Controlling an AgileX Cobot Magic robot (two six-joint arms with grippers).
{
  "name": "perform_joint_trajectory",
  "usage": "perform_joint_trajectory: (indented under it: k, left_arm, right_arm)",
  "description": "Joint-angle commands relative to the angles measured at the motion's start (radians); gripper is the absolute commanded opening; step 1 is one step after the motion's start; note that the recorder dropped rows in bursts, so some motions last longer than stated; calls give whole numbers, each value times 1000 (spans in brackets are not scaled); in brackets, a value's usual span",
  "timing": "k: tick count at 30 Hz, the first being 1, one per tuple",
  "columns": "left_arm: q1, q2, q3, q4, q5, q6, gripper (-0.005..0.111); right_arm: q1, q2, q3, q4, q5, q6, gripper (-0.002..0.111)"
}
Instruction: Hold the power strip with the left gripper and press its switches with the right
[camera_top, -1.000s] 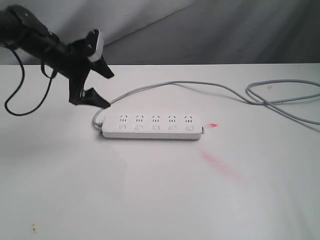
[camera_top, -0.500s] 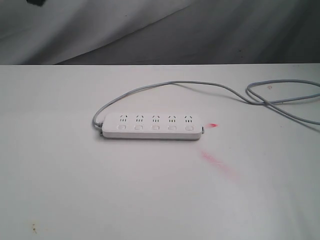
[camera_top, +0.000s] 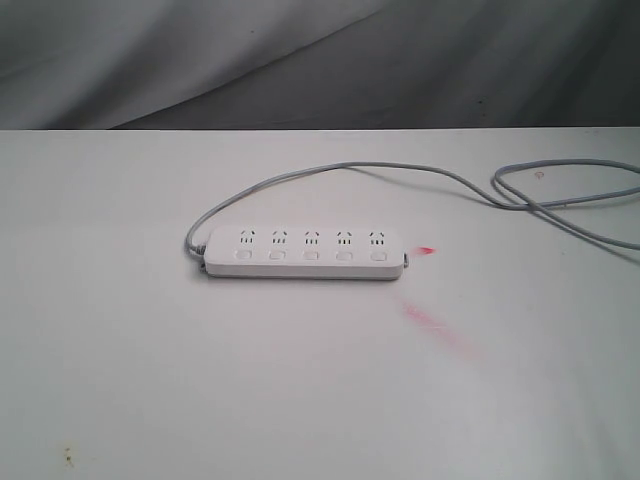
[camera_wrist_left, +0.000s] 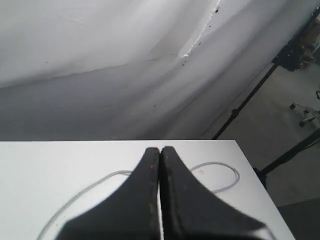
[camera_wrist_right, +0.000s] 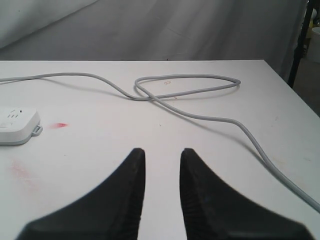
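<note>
The white power strip (camera_top: 305, 252) lies flat on the white table (camera_top: 150, 380), untouched, with its row of switches (camera_top: 311, 256) along the near side. Neither gripper shows in the exterior view. In the left wrist view my left gripper (camera_wrist_left: 160, 149) is shut and empty, fingertips pressed together above the table, looking over the grey cord (camera_wrist_left: 220, 170). In the right wrist view my right gripper (camera_wrist_right: 162, 151) is open by a narrow gap with nothing in it, low over the table; the strip's end (camera_wrist_right: 15, 125) lies well off to one side.
The grey cord (camera_top: 400, 170) runs from the strip's left end, arcs behind it and loops at the far right of the table (camera_top: 560, 190). A red mark (camera_top: 427, 250) and a pink smear (camera_top: 435, 328) lie by the strip's right end. Stand legs (camera_wrist_left: 245, 100) are beyond the table edge.
The left arm, which hung open-jawed beside the strip's left end a second ago, has pulled out of the exterior view and its gripper has shut. The strip has not moved.
</note>
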Motion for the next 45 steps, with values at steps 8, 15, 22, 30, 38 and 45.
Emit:
perform_joint_trajectory:
  k: [8, 15, 22, 30, 38, 45]
  left_arm:
    - [15, -18, -2, 207, -22, -29, 0]
    - [15, -103, -2, 467, -405, 7, 0]
    - [15, -304, 0, 440, -544, -21, 0]
    - [15, -366, 0, 275, -402, -192, 0]
    - [15, -366, 0, 330, -421, -176, 0]
    - [15, -366, 0, 457, -458, -77, 0]
  right_arm:
    - [-1, -5, 3, -8, -4, -11, 23]
    - [-1, -5, 3, -8, -4, -11, 23]
    - [-1, -5, 3, -8, -4, -11, 23]
    - [-1, -5, 3, -8, -4, -11, 23]
    - [-1, -5, 3, -8, -4, -11, 23]
    - [-1, -5, 3, -8, -4, -11, 23]
